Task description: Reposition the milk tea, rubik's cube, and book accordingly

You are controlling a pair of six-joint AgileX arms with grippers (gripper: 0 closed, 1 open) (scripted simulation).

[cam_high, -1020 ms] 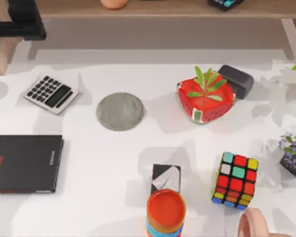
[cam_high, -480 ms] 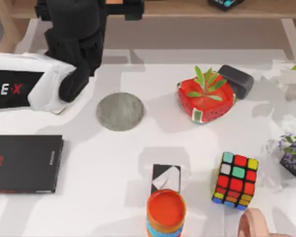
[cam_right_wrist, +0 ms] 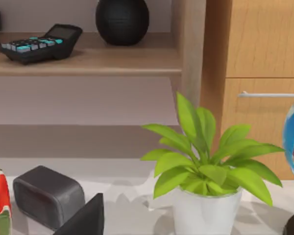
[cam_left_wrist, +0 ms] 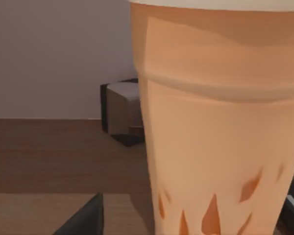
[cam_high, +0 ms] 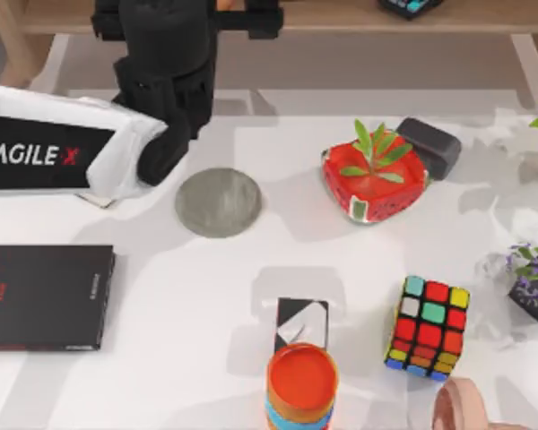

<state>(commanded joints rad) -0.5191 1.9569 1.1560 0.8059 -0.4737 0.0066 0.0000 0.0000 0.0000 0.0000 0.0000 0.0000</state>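
Note:
The milk tea (cam_left_wrist: 220, 127), a tall orange-tan cup, rises very close in the left wrist view, on the wooden shelf at the back. My left gripper (cam_left_wrist: 188, 220) is open, with one dark finger (cam_left_wrist: 83, 220) on either side of the cup's base. In the top view my left arm (cam_high: 161, 81) reaches from the left over the table's back edge to the shelf. The rubik's cube (cam_high: 429, 327) stands at the front right. The book is at the front left. In the right wrist view, one finger (cam_right_wrist: 83, 220) of my parked right gripper shows at the bottom edge, left of centre.
A thin black book (cam_high: 45, 296) lies at front left and a grey round coaster (cam_high: 218, 202) by the arm. A red planter (cam_high: 374, 179), a dark box (cam_high: 429, 146), an orange-topped container (cam_high: 301, 385), a purple-flower pot (cam_high: 533, 282) and a white-potted plant (cam_right_wrist: 206, 196) stand around.
My left arm came in from the left and moved right toward the shelf. It now covers the calculator that lay at the back left. Nothing on the table has moved.

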